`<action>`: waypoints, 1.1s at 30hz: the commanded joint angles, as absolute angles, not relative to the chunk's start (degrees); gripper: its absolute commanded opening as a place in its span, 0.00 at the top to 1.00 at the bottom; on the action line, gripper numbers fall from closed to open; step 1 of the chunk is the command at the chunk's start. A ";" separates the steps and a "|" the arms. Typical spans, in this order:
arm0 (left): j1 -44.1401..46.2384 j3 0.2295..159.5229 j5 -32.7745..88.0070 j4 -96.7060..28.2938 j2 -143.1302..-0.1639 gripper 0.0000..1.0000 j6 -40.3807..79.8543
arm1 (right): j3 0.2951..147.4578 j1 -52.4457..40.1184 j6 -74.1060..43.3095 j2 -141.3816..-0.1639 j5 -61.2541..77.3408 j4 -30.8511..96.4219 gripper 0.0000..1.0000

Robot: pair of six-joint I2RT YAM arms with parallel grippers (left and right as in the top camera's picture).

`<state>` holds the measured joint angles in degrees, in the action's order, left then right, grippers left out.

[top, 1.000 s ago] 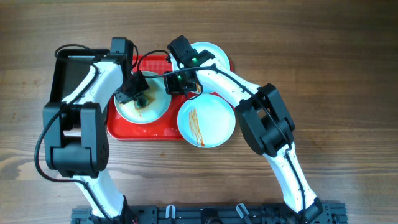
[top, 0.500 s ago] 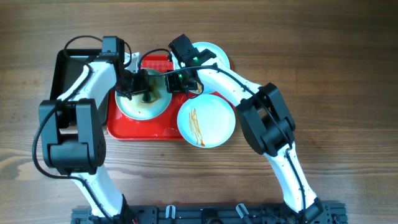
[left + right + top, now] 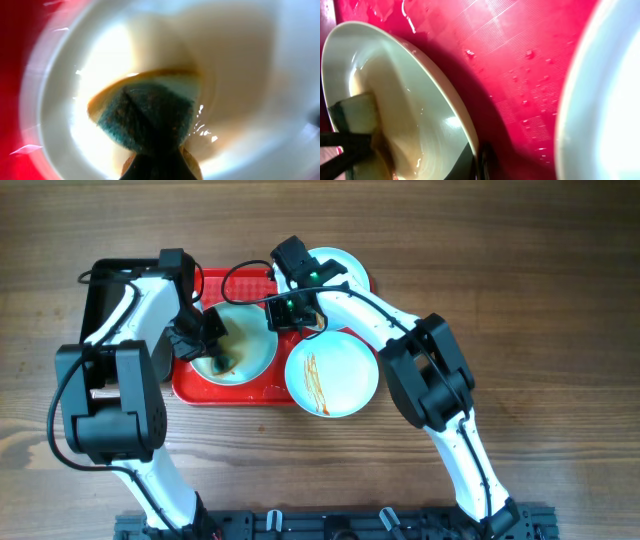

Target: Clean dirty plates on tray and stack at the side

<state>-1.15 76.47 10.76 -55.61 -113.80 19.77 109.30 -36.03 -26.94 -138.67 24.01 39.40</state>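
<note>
On the red tray [image 3: 190, 385] lies a wet white plate [image 3: 250, 340], which looks tilted up at its far right rim. My right gripper [image 3: 291, 314] is shut on that rim [image 3: 472, 145]. My left gripper [image 3: 212, 350] is shut on a sponge [image 3: 150, 115], blue-green side up, pressed on the plate's near-left part in brownish water. A second plate [image 3: 335, 375] with orange-brown streaks lies at the tray's right end. A third plate [image 3: 345, 265] lies at the far right, partly under my right arm.
A black metal tray [image 3: 95, 295] stands left of the red tray, under my left arm. Water drops lie on the red tray [image 3: 520, 75]. Bare wooden table [image 3: 540, 330] lies to the right and in front.
My left gripper has swept the sponge from the plate's middle to its near-left part. My right gripper and the other plates have not moved.
</note>
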 commanded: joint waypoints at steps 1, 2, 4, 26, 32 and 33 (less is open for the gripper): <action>-0.16 74.91 25.98 -50.11 -115.22 0.96 13.26 | 109.82 -35.75 -27.99 -139.96 23.22 39.29 0.96; 0.08 74.32 25.91 -48.07 -115.22 0.96 13.30 | 109.82 -35.75 -27.97 -139.96 23.22 39.27 0.96; 0.25 72.73 25.15 -43.62 -115.48 0.96 14.74 | 109.82 -35.75 -27.97 -139.96 23.22 39.24 0.96; -1.30 105.78 -0.54 -66.96 -116.57 0.96 23.31 | 109.80 -36.69 -28.51 -140.73 23.16 38.57 0.82; -4.69 105.75 -0.51 -66.00 -116.60 0.96 23.35 | 110.28 -36.42 -28.40 -139.87 23.20 39.79 0.96; -4.80 105.75 -0.54 -65.98 -116.60 0.96 23.35 | 110.41 -36.10 -27.64 -139.09 23.20 39.99 0.96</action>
